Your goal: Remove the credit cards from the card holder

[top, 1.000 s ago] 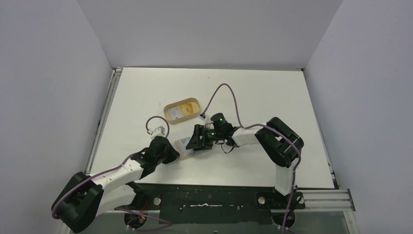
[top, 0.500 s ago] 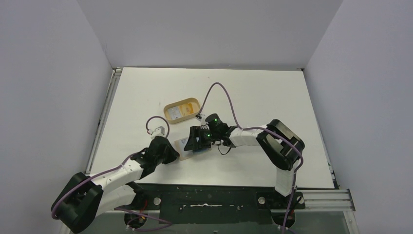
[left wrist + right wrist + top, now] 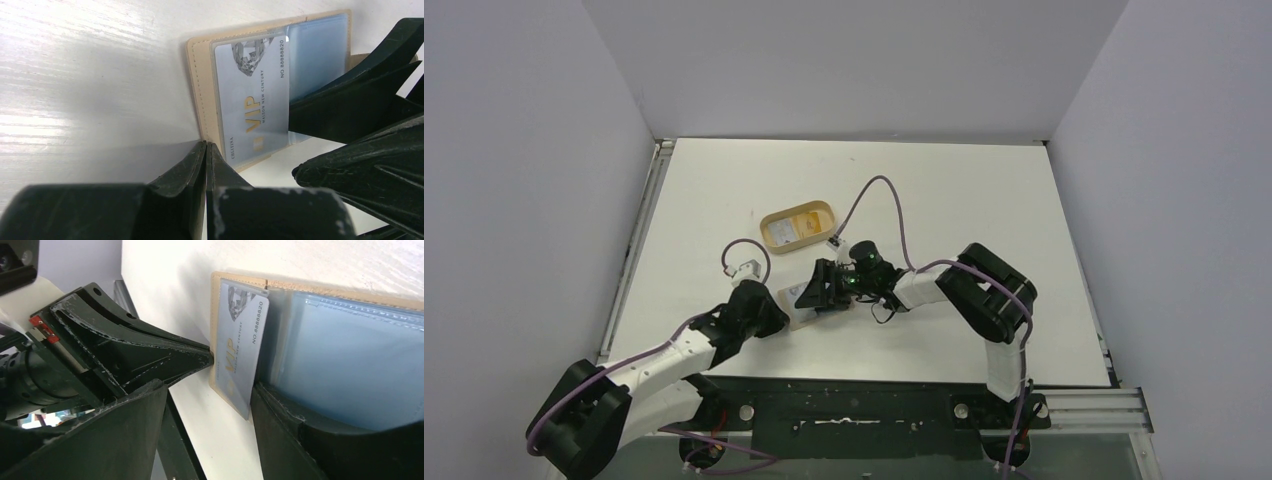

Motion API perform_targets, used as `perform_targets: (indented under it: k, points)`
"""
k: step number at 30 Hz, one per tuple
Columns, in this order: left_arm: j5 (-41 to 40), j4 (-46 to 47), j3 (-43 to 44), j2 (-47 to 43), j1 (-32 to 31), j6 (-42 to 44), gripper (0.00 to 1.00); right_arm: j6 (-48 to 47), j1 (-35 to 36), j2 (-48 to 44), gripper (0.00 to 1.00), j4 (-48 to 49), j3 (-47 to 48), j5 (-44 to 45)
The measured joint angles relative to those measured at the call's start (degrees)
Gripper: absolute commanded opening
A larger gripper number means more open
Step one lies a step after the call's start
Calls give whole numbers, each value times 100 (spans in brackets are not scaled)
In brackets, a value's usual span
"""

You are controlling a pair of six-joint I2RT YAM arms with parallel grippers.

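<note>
The tan card holder [image 3: 202, 90] lies open on the table, its clear sleeves [image 3: 350, 355] facing up. It shows small in the top view [image 3: 798, 312]. A light blue card [image 3: 255, 100] marked VIP sticks partway out of a sleeve over the left flap, also in the right wrist view [image 3: 239, 347]. My left gripper [image 3: 206, 145] is shut, its tips touching the holder's near edge. My right gripper [image 3: 207, 390] is open over the holder. One finger [image 3: 300, 435] rests on the sleeves beside the card. The other finger [image 3: 125, 435] is off the holder.
An oval tan tray [image 3: 765, 228] with a yellow inside and a white-and-yellow item stands behind the holder. The two grippers [image 3: 776, 308] [image 3: 812, 292] face each other, almost touching. White walls enclose the table on three sides.
My right gripper has moved a little left, closer to the left gripper, over the holder. The left arm has barely shifted.
</note>
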Motion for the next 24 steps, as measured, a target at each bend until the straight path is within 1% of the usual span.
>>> perform_targets:
  k: [5, 9, 15, 24]
  points:
    - [-39, -55, 0, -42, 0, 20, 0, 332, -24, 127, 61, 463, -42, -289]
    - [-46, -61, 0, -46, 0, 44, 0, 424, -2, 131, 58, 586, -42, -505]
    - [-55, -162, 160, 109, -2, 181, 0, 367, -4, 131, 48, 466, -22, -573]
    - [-85, -107, 675, 870, 24, 485, 0, 219, -68, 129, 26, 166, -35, -575]
